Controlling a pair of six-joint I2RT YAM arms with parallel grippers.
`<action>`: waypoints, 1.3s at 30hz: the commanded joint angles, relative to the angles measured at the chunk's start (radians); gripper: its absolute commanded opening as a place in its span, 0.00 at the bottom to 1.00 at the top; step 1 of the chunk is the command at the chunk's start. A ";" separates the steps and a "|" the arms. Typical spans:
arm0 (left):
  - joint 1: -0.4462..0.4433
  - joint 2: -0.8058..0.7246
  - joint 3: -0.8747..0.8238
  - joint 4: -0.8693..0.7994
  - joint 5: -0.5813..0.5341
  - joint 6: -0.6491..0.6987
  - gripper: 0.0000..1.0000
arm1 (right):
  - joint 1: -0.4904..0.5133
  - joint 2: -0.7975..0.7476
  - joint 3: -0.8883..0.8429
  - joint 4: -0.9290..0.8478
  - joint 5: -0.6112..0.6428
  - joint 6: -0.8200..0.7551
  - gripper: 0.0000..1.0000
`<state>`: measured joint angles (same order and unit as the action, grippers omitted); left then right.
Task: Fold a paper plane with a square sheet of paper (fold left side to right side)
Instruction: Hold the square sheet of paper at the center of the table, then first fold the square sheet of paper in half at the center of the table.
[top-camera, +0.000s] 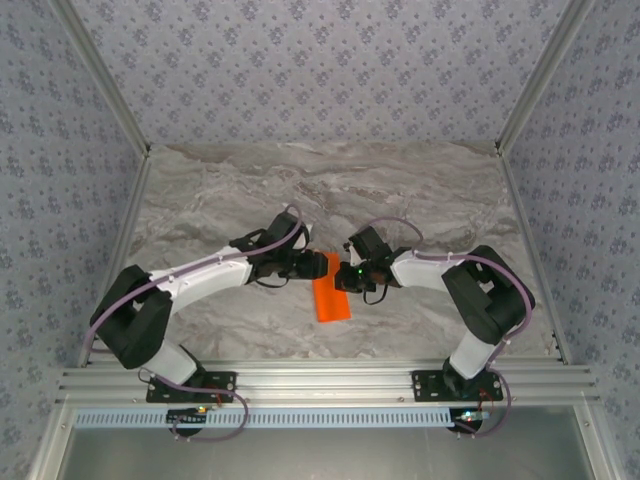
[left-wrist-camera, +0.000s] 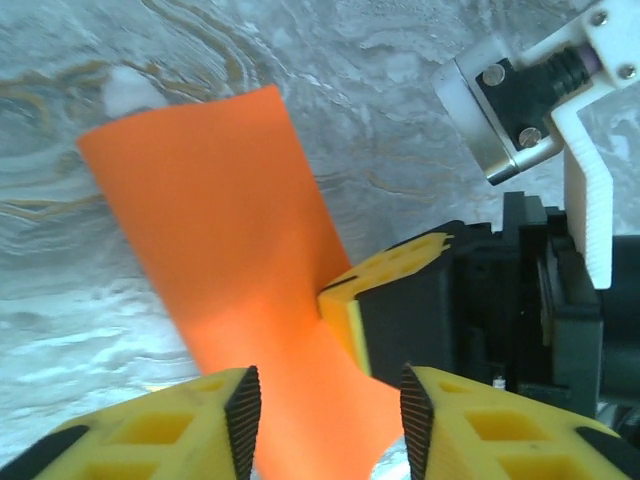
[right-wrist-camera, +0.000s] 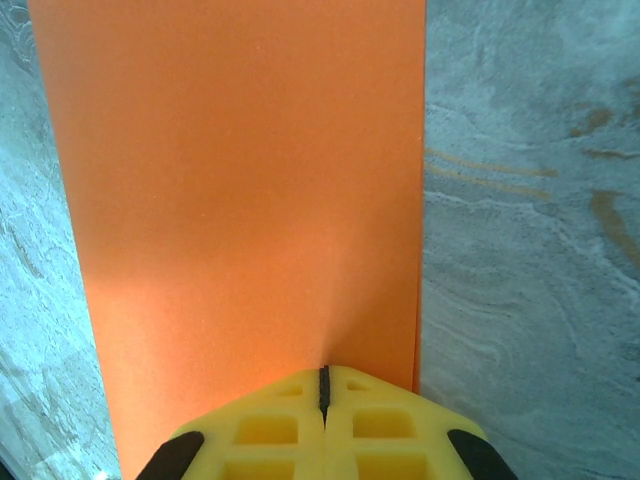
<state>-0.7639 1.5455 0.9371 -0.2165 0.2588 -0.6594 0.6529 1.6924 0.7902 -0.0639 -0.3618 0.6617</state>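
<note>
The sheet of paper (top-camera: 330, 298) is a bright orange folded strip lying lengthwise at the table's middle. In the left wrist view the sheet of paper (left-wrist-camera: 220, 220) lies flat on the table. The fingers of my left gripper (left-wrist-camera: 330, 410) stand apart above it, with nothing between them. My left gripper (top-camera: 322, 266) hovers at the strip's far end. My right gripper (right-wrist-camera: 323, 385) is shut, its joined tips set down on the sheet of paper (right-wrist-camera: 240, 180) near its right edge. From the left wrist, the right gripper's fingers (left-wrist-camera: 400, 265) touch the paper's edge.
The marble tabletop (top-camera: 420, 190) stretches open behind and to both sides of the arms. An aluminium rail (top-camera: 320, 380) runs along the near edge, and patterned walls (top-camera: 320, 70) enclose the table.
</note>
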 joint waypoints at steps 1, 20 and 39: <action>0.001 0.061 -0.014 0.092 0.084 -0.024 0.38 | 0.008 0.058 -0.023 -0.122 0.090 -0.022 0.02; 0.002 0.202 -0.066 0.078 0.024 -0.003 0.34 | 0.011 0.074 0.004 -0.189 0.123 -0.062 0.02; 0.104 0.007 -0.190 0.192 0.151 0.020 0.31 | 0.011 0.084 0.012 -0.223 0.136 -0.084 0.01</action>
<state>-0.6582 1.5948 0.7395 -0.0662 0.3435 -0.6621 0.6621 1.7077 0.8360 -0.1402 -0.3305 0.6010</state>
